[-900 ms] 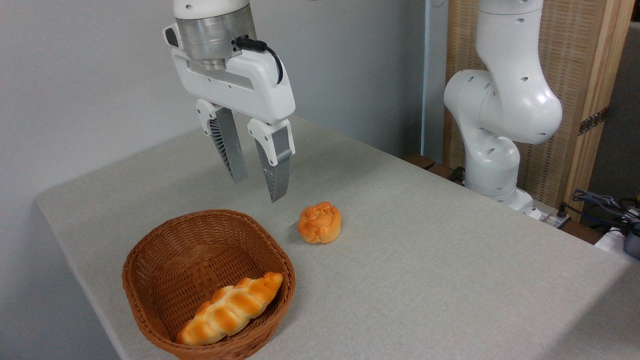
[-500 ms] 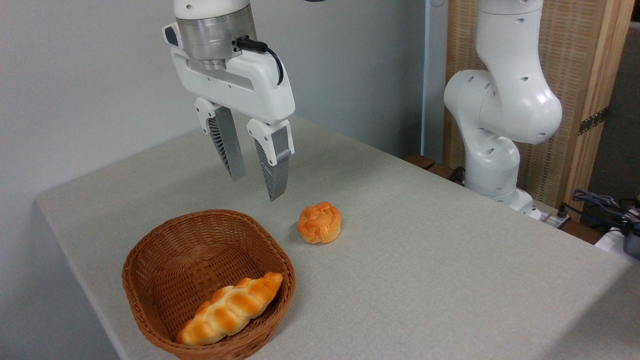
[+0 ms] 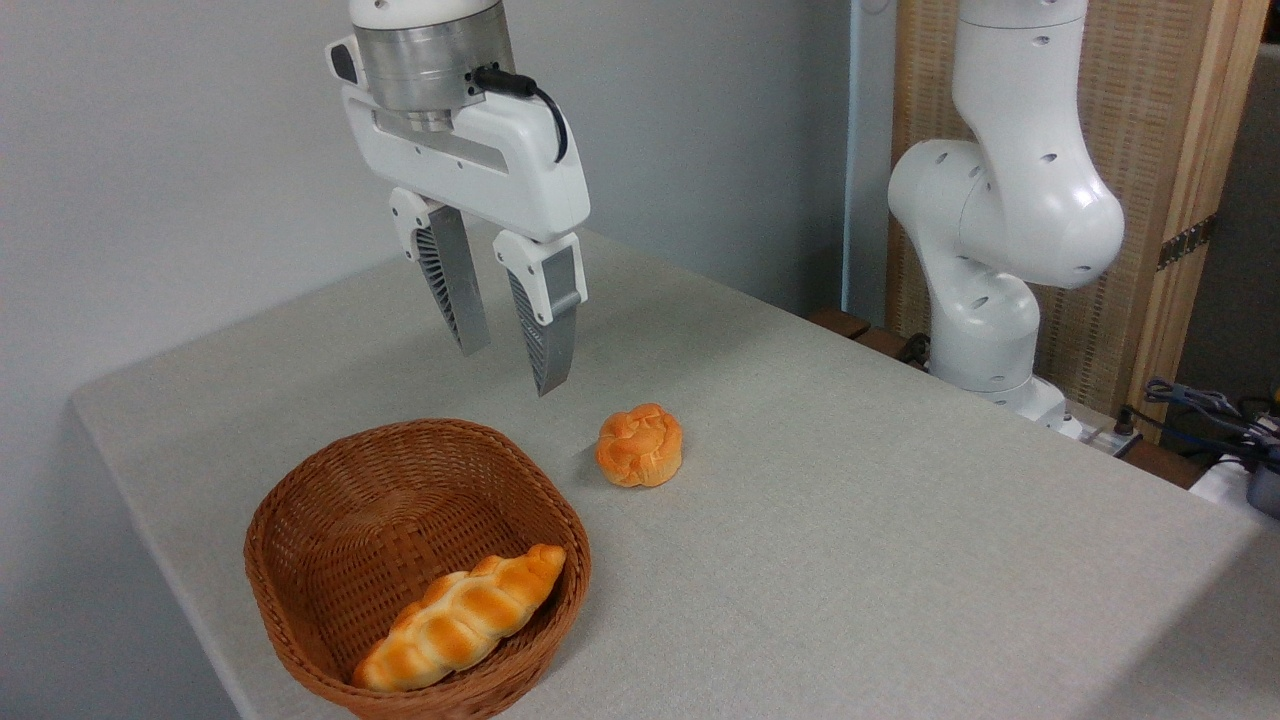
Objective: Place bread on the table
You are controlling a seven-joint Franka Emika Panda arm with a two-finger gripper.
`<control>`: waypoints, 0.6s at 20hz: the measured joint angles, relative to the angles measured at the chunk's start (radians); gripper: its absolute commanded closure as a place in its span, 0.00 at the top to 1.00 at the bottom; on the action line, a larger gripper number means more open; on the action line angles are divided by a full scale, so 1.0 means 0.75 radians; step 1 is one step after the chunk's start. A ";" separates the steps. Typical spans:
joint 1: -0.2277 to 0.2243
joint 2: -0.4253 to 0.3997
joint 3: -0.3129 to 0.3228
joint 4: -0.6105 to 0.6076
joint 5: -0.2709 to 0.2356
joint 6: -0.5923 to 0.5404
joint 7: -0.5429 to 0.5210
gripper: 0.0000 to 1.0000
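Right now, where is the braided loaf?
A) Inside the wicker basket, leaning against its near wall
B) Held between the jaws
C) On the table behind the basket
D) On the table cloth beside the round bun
A: the braided loaf lies inside the wicker basket, while the gripper hangs empty above the table with its jaws apart.

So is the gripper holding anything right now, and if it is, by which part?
Nothing is held. The gripper hangs open and empty above the table, while the bread lies untouched in the basket.
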 measured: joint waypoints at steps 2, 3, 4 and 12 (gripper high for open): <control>-0.006 -0.004 0.000 -0.015 0.000 0.033 0.000 1.00; -0.008 -0.010 -0.001 -0.029 0.000 0.064 0.000 1.00; -0.013 -0.018 -0.001 -0.047 -0.001 0.104 0.001 1.00; -0.087 -0.048 -0.002 -0.196 -0.001 0.329 0.003 1.00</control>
